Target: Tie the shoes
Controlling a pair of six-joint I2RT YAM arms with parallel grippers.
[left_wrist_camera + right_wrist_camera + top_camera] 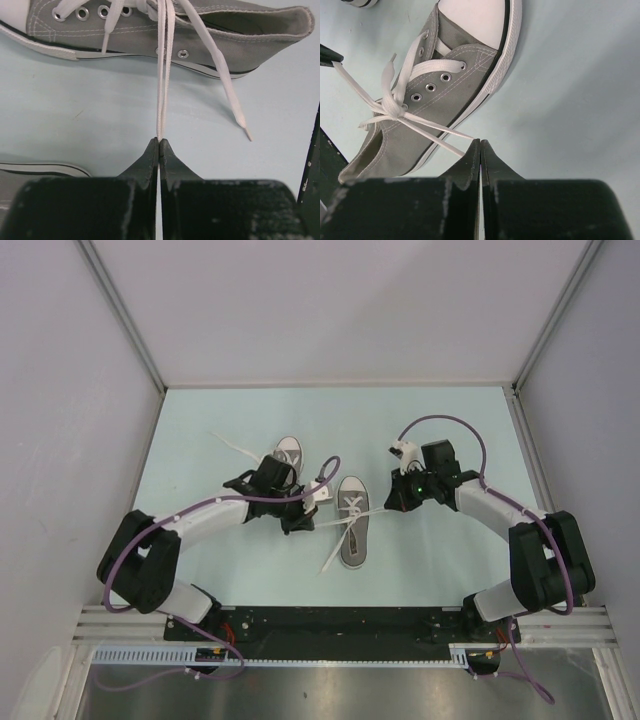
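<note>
Two grey sneakers with white toe caps lie on the pale table. The middle shoe (353,522) has its white laces crossed into a knot (395,110). My left gripper (303,516) is shut on a doubled strand of lace (161,90) pulled taut to the shoe's left; the shoe (210,30) lies across the top of the left wrist view. My right gripper (393,502) is shut on two lace strands (440,136) pulled to the shoe's right (445,95). The other shoe (287,453) is partly hidden under my left arm.
A loose lace end (331,558) trails down-left from the middle shoe, and another end (235,107) lies on the table. The far shoe's lace (230,446) spreads to its left. Grey walls close in the table on three sides.
</note>
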